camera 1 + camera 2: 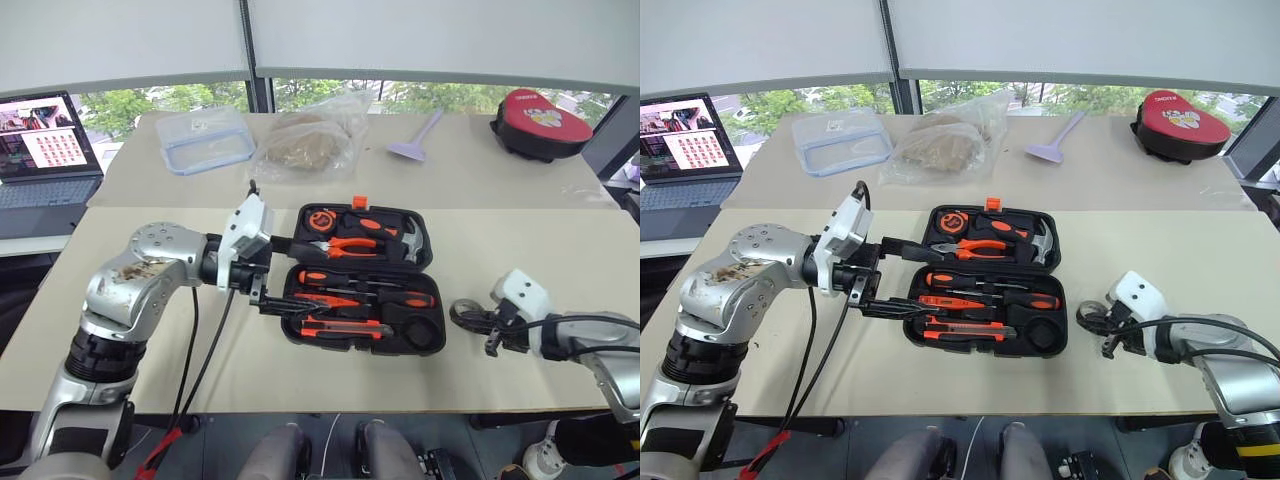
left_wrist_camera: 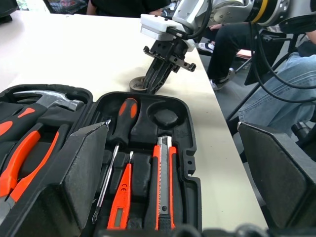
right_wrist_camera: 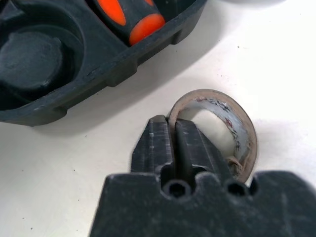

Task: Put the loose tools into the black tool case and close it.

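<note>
The case lies open on the table, with the pliers and hammer in its far half and the screwdrivers, tester and knife seated in the near half, whose round recess at the right end holds nothing. The tape roll sits on the table just off that right end, and the right gripper has its jaws pinched on the roll's wall, one finger inside the ring and one outside. The left gripper hangs at the case's left edge with jaws spread wide, holding nothing.
</note>
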You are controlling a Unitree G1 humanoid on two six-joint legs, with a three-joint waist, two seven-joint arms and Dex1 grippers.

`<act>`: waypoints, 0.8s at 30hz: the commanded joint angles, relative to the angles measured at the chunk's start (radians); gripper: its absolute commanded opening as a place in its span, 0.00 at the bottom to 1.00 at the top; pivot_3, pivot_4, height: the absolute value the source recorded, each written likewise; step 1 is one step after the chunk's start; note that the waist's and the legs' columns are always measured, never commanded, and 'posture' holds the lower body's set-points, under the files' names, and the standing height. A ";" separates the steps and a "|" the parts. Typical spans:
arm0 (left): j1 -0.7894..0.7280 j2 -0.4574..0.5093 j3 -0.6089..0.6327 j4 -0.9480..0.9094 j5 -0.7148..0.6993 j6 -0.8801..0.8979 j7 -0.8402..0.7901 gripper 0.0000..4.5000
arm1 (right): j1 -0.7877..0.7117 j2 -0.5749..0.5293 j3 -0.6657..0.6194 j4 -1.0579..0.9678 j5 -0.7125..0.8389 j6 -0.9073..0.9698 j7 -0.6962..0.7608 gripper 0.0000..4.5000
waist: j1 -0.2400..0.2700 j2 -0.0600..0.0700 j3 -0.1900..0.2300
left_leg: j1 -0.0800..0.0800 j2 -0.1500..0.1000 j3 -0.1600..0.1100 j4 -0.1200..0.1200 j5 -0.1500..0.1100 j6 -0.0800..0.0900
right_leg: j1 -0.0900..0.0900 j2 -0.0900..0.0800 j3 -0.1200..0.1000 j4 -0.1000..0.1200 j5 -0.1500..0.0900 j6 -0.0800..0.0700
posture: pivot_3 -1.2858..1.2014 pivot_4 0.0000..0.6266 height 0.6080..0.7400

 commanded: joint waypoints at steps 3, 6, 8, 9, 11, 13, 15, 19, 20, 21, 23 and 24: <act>-0.005 0.024 0.007 -0.016 -0.022 -0.021 -0.024 1.00 | 0.001 -0.021 -0.086 -0.227 0.173 0.078 0.069 0.00 | -0.001 0.000 0.000 | 0.000 0.000 0.000 0.000 0.000 0.000 | 0.000 0.000 0.000 0.000 0.000 0.000 | 0.52 0.24 0.86; -0.002 0.034 -0.001 -0.017 -0.023 -0.024 -0.034 1.00 | 0.018 -0.021 -0.056 -0.312 0.192 0.105 0.065 0.00 | 0.001 0.000 0.000 | 0.000 0.000 0.000 0.000 0.000 0.000 | 0.000 0.000 0.000 0.000 0.000 0.000 | 0.52 0.24 0.86; -0.002 0.038 -0.008 -0.016 -0.018 -0.031 -0.040 1.00 | 0.027 -0.016 -0.012 -0.360 0.174 0.112 0.047 0.00 | 0.004 0.000 0.000 | 0.000 0.000 0.000 0.000 0.000 0.000 | 0.000 0.000 0.000 -0.001 0.000 0.000 | 0.52 0.24 0.86; -0.002 0.038 -0.010 -0.015 -0.015 -0.035 -0.041 1.00 | 0.029 -0.013 0.004 -0.373 0.167 0.115 0.038 0.00 | 0.005 0.000 0.000 | 0.000 0.000 0.000 0.000 0.000 0.000 | 0.000 0.000 0.000 -0.001 0.000 0.000 | 0.52 0.24 0.86; -0.009 0.037 -0.015 -0.006 -0.006 -0.042 -0.038 1.00 | 0.048 -0.021 0.048 -0.366 0.111 0.099 0.019 0.00 | 0.005 0.000 0.000 | 0.000 0.000 0.000 0.000 0.000 0.000 | 0.000 0.000 0.000 -0.001 0.000 0.000 | 0.52 0.24 0.86; -0.012 0.040 -0.019 0.001 0.000 -0.049 -0.041 1.00 | 0.071 -0.025 0.071 -0.359 0.087 0.075 0.027 0.00 | 0.008 0.000 0.000 | 0.000 0.000 0.000 0.000 0.000 0.000 | 0.000 0.000 -0.001 0.000 0.000 0.000 | 0.52 0.24 0.86; -0.011 0.044 -0.022 0.005 0.005 -0.056 -0.044 1.00 | 0.074 -0.012 0.082 -0.357 0.085 0.069 0.026 0.00 | 0.007 0.000 0.000 | 0.000 0.000 0.000 0.000 0.000 0.000 | 0.000 0.000 0.000 -0.001 0.000 0.000 | 0.52 0.24 0.86; -0.006 0.048 -0.028 0.003 0.010 -0.057 -0.041 1.00 | 0.055 -0.004 0.124 -0.332 0.038 0.055 0.008 0.00 | 0.006 0.000 0.000 | 0.000 0.000 0.000 0.000 0.000 0.000 | 0.000 0.000 -0.001 -0.001 0.000 0.000 | 0.52 0.24 0.86; -0.004 0.050 -0.030 -0.001 0.009 -0.052 -0.038 1.00 | 0.056 -0.010 0.132 -0.328 0.021 0.046 0.009 0.00 | 0.007 0.000 0.000 | 0.000 0.000 0.000 0.000 0.000 0.000 | 0.000 0.000 0.000 -0.001 0.000 0.000 | 0.52 0.24 0.86; -0.003 0.051 -0.031 -0.004 0.008 -0.048 -0.036 1.00 | 0.061 -0.016 0.136 -0.326 0.009 0.039 0.012 0.00 | 0.007 0.000 0.000 | 0.000 0.000 0.000 0.000 0.000 0.000 | 0.000 0.000 -0.001 -0.001 0.000 0.000 | 0.52 0.24 0.86; 0.000 0.054 -0.030 -0.010 0.005 -0.048 -0.034 1.00 | 0.075 -0.022 0.128 -0.339 0.012 0.037 0.022 0.22 | 0.009 0.000 0.000 | 0.000 0.000 0.000 0.000 0.000 0.000 | 0.000 0.000 -0.001 -0.001 0.000 0.000 | 0.52 0.24 0.86; 0.002 0.055 -0.029 -0.012 0.005 -0.047 -0.032 1.00 | 0.086 -0.026 0.117 -0.353 0.021 0.038 0.030 0.30 | 0.010 0.000 0.000 | 0.000 0.000 0.000 0.000 0.000 0.000 | 0.000 0.000 -0.001 -0.001 0.000 0.000 | 0.52 0.24 0.86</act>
